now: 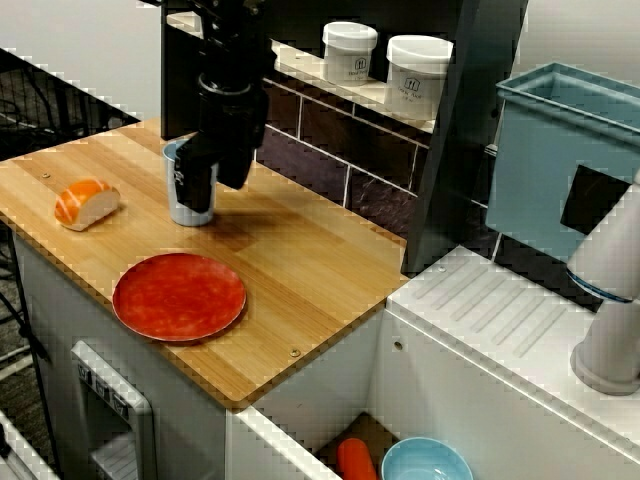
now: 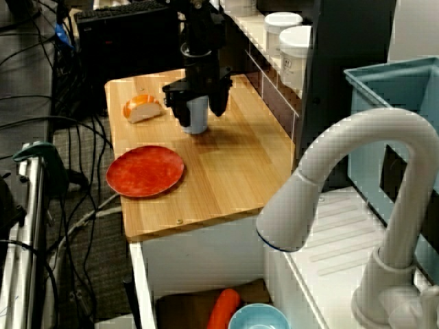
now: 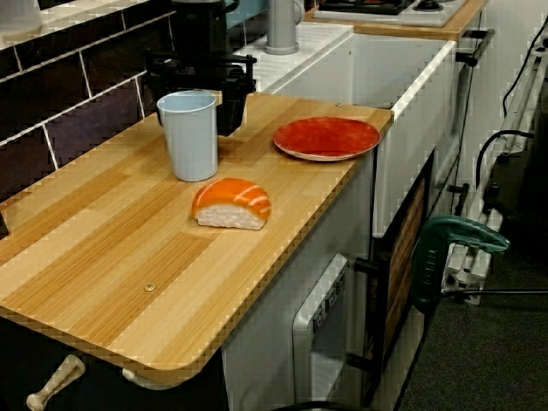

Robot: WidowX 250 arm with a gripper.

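Gripper: black, upper centre of the view from the sink side, lowered to the wooden counter. Its jaws stand apart, with one finger on either side of the pale blue cup. Whether they touch the cup wall cannot be told.

Cup: upright, upper left of the view from above, about midway between the tiled back wall and the front edge.

Sushi piece: left of the cup and apart from it.

Red plate: lower left in that view, by the counter's front edge, apart from both.

White jars: two on the shelf, upper centre.
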